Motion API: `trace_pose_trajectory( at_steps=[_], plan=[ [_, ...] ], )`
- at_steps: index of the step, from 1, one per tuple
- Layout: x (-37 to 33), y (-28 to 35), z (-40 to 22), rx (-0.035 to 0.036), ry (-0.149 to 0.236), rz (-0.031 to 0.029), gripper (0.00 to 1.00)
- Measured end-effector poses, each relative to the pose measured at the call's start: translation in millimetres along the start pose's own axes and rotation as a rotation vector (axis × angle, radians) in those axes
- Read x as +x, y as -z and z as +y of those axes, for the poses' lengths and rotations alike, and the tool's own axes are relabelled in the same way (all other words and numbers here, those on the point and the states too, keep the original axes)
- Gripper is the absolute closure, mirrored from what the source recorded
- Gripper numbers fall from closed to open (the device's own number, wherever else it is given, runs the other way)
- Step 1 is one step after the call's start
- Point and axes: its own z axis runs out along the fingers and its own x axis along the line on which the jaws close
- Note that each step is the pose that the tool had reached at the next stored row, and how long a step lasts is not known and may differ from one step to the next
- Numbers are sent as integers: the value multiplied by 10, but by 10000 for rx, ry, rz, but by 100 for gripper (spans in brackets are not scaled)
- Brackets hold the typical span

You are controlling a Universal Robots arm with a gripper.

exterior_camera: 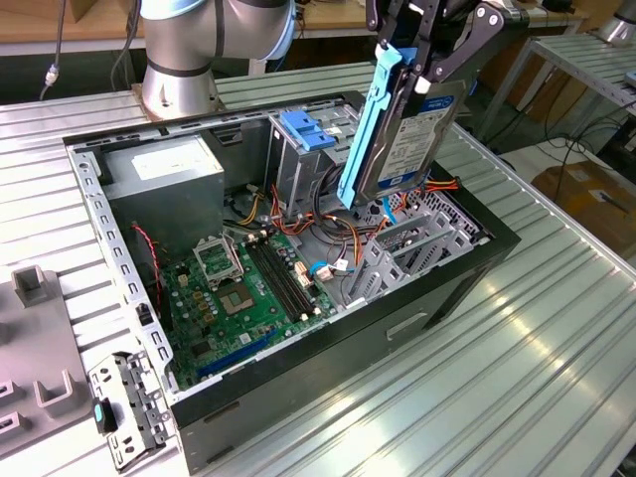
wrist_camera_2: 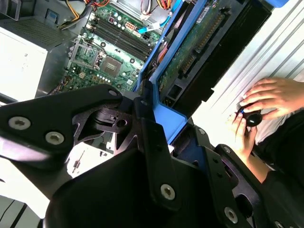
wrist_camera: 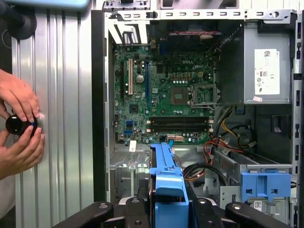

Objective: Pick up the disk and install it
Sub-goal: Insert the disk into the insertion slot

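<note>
Gripper (exterior_camera: 419, 72) clamped on disk (exterior_camera: 412, 144) | disk upright, above computer case (exterior_camera: 328, 373)

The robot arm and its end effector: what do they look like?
The arm is smooth silver-grey metal, rounded at the joints, with a pale blue cap. The end effector is black: flat angular link plates joined by silver screws.

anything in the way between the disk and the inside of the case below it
The gripper is shut on the disk, held on edge above the open case. Loose cables lie inside the case by the disk's lower end and may foul it. Nothing else visible stands between.
</note>
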Motion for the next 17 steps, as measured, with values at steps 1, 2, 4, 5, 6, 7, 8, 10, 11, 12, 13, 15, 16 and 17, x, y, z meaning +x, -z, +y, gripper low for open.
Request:
trace_pose_trajectory(
  at_steps=[1,2,4,5,6,7,8,10,11,12,13,15,16,17],
  plan=[
    [0,0,0,0,0,-1,63],
    [0,0,-1,0,0,-1,63],
    [0,-2,-4,0,0,-1,63],
    [0,-4,-6,0,0,-2,63],
    [0,-7,-13,1,1,-1,63],
    [0,-11,-27,0,0,0,63],
    [-1,-17,-43,0,0,-1,63],
    [2,-32,-73,0,0,0,63],
    [17,-41,-81,-1,0,4,63],
    [36,-49,-85,0,0,2,63],
    [62,-59,-90,0,0,-1,63],
    [121,-76,-101,0,0,-1,63],
    [146,-84,-108,0,0,0,63],
    [187,-102,-127,0,0,0,63]
  ],
)
